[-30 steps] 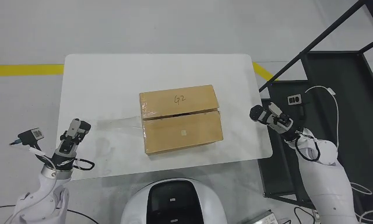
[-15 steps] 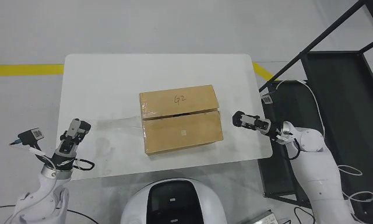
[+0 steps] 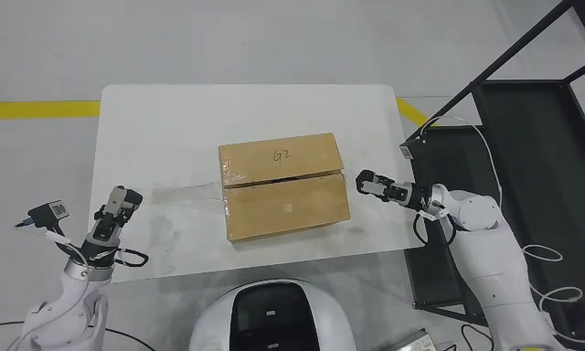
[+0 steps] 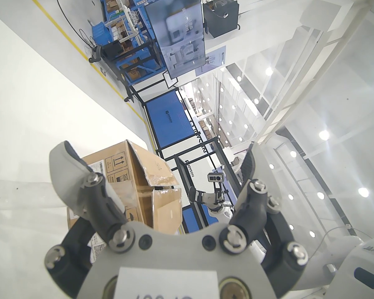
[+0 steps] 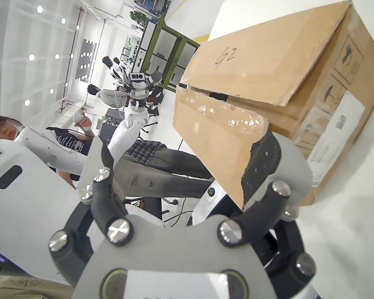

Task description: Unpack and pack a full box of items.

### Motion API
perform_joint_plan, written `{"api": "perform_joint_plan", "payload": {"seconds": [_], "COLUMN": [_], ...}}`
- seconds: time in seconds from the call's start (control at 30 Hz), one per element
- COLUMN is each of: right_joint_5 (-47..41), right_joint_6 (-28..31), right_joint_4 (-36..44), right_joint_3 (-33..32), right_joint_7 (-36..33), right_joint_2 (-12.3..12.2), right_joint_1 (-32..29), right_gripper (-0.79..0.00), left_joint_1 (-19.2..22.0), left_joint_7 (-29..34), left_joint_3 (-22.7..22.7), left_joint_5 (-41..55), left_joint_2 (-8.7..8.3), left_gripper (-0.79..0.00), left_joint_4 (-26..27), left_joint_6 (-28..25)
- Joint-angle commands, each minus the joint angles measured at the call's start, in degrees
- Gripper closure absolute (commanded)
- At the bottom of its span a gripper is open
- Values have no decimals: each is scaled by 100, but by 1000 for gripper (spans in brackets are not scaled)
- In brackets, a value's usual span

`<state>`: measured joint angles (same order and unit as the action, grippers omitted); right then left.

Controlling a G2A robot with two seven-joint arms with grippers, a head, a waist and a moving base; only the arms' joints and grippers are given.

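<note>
A white table [image 3: 164, 132] straddles a yellow floor line [image 3: 46, 109] beside a black rack [image 3: 530, 122].

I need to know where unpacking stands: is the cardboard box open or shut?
Shut. Both top flaps of the cardboard box lie folded down and meet along a narrow seam across the middle. What is inside cannot be seen.
</note>
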<state>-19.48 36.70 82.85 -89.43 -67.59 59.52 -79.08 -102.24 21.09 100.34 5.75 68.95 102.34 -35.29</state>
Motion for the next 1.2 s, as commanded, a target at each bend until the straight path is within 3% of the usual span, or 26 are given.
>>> {"api": "perform_joint_plan", "payload": {"seconds": [0.0,0.17,0.3,0.9,1.17], "right_joint_5": [0,0,283,1877,2034], "right_joint_6": [0,0,-85,182,195], "right_joint_4": [0,0,227,-202,-84], "right_joint_3": [0,0,185,672,930], "right_joint_7": [0,0,343,1540,1485], "right_joint_2": [0,0,20,41,30], "right_joint_1": [0,0,3,408,372], "right_gripper": [-785,-785,-785,-785,-785], "left_joint_1": [0,0,0,0,0], "left_joint_7": [0,0,0,0,0], "left_joint_3": [0,0,0,0,0], "left_joint_5": [0,0,0,0,0], "left_joint_2": [0,0,0,0,0], "left_gripper": [-785,-785,-785,-785,-785], "left_joint_4": [0,0,0,0,0], "left_joint_6": [0,0,0,0,0]}}
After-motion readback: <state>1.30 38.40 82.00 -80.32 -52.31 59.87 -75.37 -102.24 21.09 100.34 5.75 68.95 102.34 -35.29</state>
